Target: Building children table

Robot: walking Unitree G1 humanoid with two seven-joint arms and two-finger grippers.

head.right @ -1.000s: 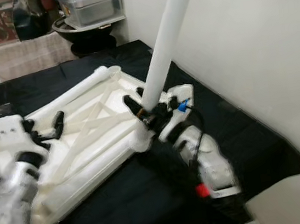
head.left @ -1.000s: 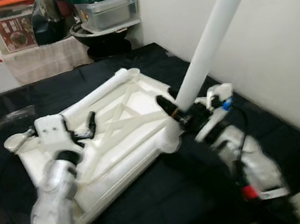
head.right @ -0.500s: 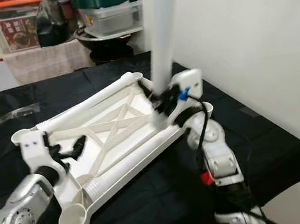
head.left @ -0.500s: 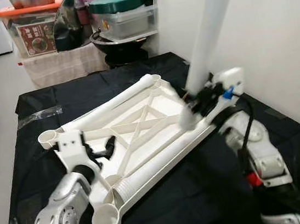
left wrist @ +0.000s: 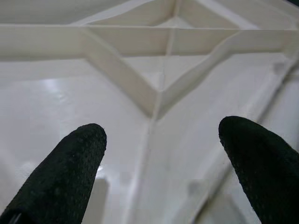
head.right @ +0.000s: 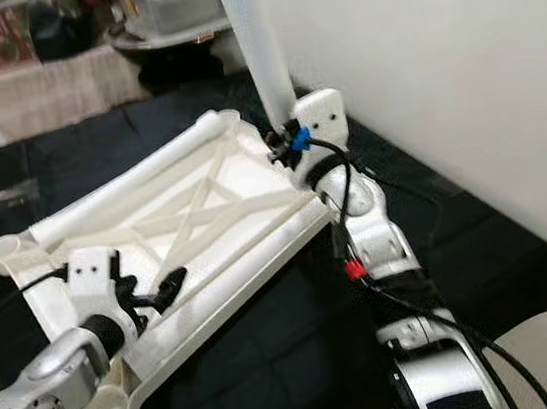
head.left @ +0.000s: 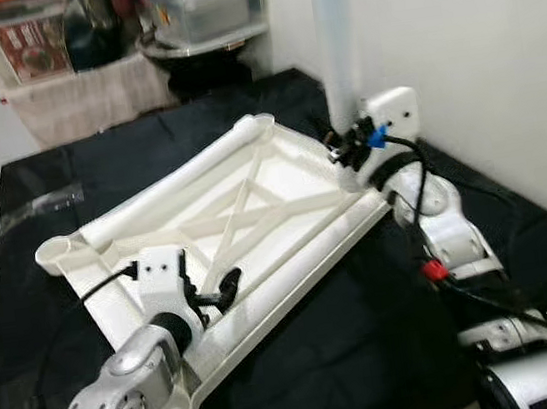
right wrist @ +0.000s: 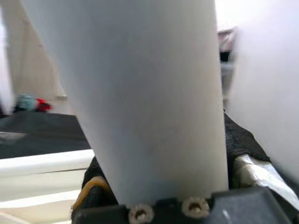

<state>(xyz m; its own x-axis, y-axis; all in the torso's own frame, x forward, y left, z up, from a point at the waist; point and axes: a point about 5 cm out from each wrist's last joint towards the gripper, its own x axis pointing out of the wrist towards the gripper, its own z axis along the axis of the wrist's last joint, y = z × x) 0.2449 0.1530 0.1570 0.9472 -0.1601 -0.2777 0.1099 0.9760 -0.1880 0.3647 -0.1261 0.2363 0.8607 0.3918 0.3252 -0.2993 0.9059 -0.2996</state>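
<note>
The white tabletop [head.left: 224, 211] lies underside-up on the black cloth [head.left: 391, 330] with no leg seated—the right gripper [head.left: 345, 147] clamps a white leg tube [head.left: 333, 45] upright over its right corner socket, the left gripper [head.left: 205, 299] spread open above the ribs.

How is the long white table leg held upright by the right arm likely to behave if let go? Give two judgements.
The table leg is tall and narrow, so it would probably tip. Round, it would likely roll on the black cloth. It looks stiff, staying straight in the right gripper.
</note>
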